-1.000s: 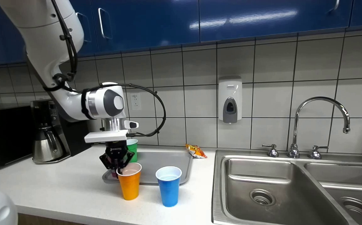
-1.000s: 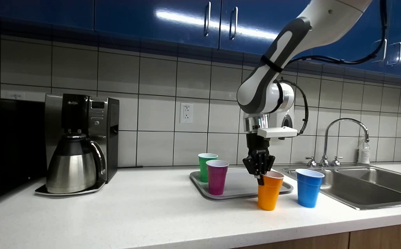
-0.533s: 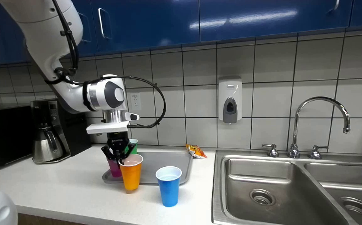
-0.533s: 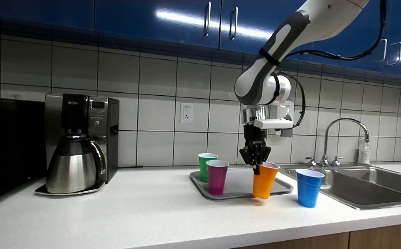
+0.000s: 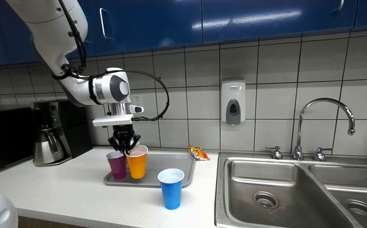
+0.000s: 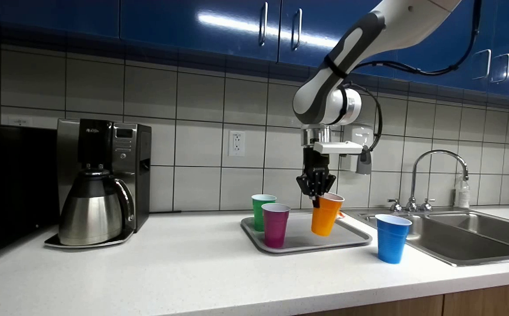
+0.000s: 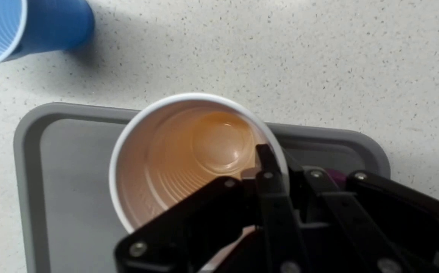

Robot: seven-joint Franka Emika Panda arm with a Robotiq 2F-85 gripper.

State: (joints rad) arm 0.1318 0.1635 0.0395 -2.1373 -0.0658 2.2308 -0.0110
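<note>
My gripper is shut on the rim of an orange cup, one finger inside and one outside. The wrist view shows the fingertips pinching the cup's white rim. The cup is slightly tilted and hangs over the grey tray; its inside looks empty. A purple cup stands on the tray beside it. A green cup stands behind the purple one and is mostly hidden in an exterior view. A blue cup stands on the counter, off the tray.
A sink with a faucet lies beside the blue cup. A snack bag lies by the wall behind the tray. A coffee maker stands on the counter. A soap dispenser and blue cabinets are on the wall.
The gripper has lifted the orange cup off the counter and carried it back over the tray, toward the wall. The other cups have not moved.
</note>
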